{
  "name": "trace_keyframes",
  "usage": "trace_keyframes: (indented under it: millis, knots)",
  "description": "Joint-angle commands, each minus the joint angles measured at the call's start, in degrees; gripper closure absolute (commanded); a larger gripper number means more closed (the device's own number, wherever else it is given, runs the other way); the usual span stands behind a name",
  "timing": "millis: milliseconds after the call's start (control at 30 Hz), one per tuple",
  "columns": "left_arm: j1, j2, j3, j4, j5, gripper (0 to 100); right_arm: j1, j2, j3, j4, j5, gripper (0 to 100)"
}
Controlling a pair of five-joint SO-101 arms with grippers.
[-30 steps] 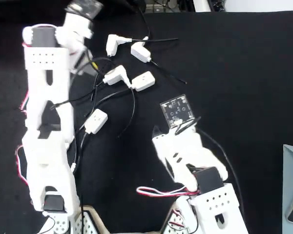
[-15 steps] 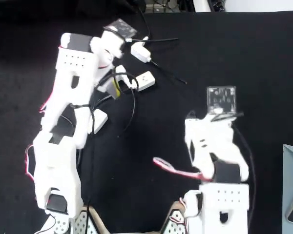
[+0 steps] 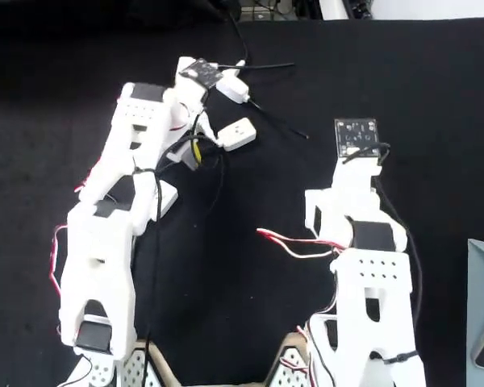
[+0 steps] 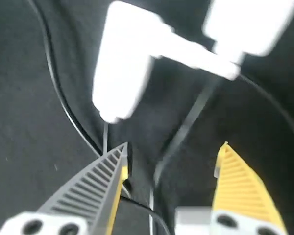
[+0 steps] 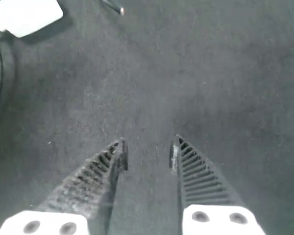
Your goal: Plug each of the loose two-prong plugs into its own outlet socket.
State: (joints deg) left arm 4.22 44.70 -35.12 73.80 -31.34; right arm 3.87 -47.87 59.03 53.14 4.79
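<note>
Plainly, the danger is lying in the tangle: black cords [image 4: 179, 132] are running right between the fingers of the left gripper [image 4: 174, 147], so a closing pinch is likely to be catching cable instead of plastic — and a dragged cord would be tugging the neighbouring pieces out of line. The white plug [image 4: 121, 73] is sitting just ahead of the grey fingertip, off to that side rather than centred between the tips, so a straight descent may be clipping its edge and knocking it askew. A second white piece [image 4: 245, 24] is lying farther ahead of the yellow finger, apparently touching the plug's narrow end. The left gripper is standing wide open, gripping nothing. The right gripper [image 5: 148, 144] is hanging over bare black mat [image 5: 220, 73], its fingers parted a little and carrying nothing, well apart from the plugs.
</note>
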Motion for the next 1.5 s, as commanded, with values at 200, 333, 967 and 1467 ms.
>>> trace_keyframes:
  millis: [200, 333, 967, 1467]
  knots:
    - [-0.04, 8.09, -10.51, 3.87, 0.26, 77, -2.2, 0.13, -2.77, -1.23, -0.18, 85.3]
    - [0.84, 8.7, -14.11, 9.49, 0.26, 96, -2.2, 0.13, -2.77, -1.23, -0.18, 85.3]
    - [9.54, -16.7, 2.15, 27.08, 4.31, 97, -2.29, 0.04, -1.98, -1.14, -0.18, 85.5]
    - [9.8, -54.24, 50.59, 23.56, 4.22, 97, -2.29, -0.04, -1.98, -1.14, -0.18, 85.5]
